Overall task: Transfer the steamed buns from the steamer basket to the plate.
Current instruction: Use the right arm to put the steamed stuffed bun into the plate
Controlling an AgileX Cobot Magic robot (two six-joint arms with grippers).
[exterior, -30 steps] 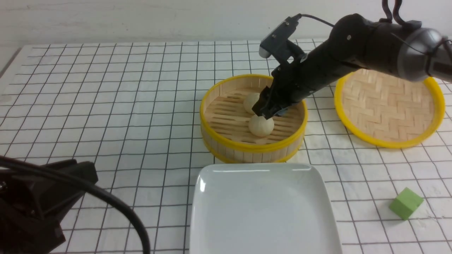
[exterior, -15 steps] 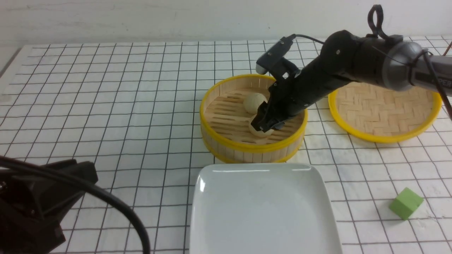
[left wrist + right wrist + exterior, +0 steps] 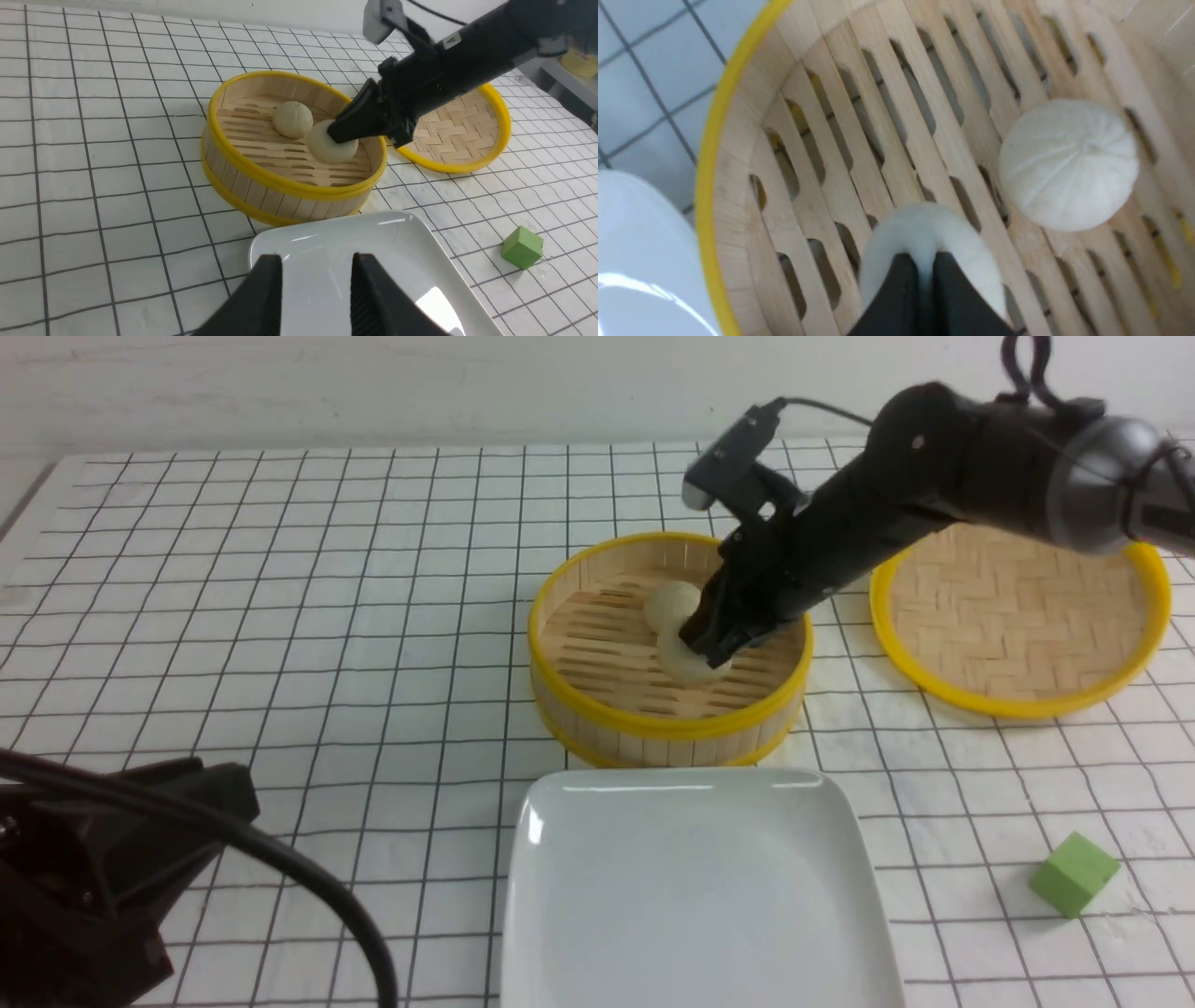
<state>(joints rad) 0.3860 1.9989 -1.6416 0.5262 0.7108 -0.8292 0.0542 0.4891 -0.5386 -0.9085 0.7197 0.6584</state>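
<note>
Two cream steamed buns lie in the round bamboo steamer basket. My right gripper reaches down into the basket and is shut on the near bun, which bulges around the fingertips. In the right wrist view the pinched bun wraps the closed tips of the right gripper, and the free bun rests on the slats beside it. The far bun sits a little apart from the held one. The white plate lies in front of the basket. My left gripper hangs open well to the left of the plate, holding nothing.
A flat woven lid with a yellow rim lies to the right of the basket, under the right arm. A green cube sits right of the plate. The left arm's dark body and cable fill the front left corner.
The right gripper came down onto the near bun with its jaws open, then shut on it. The left gripper has not moved.
</note>
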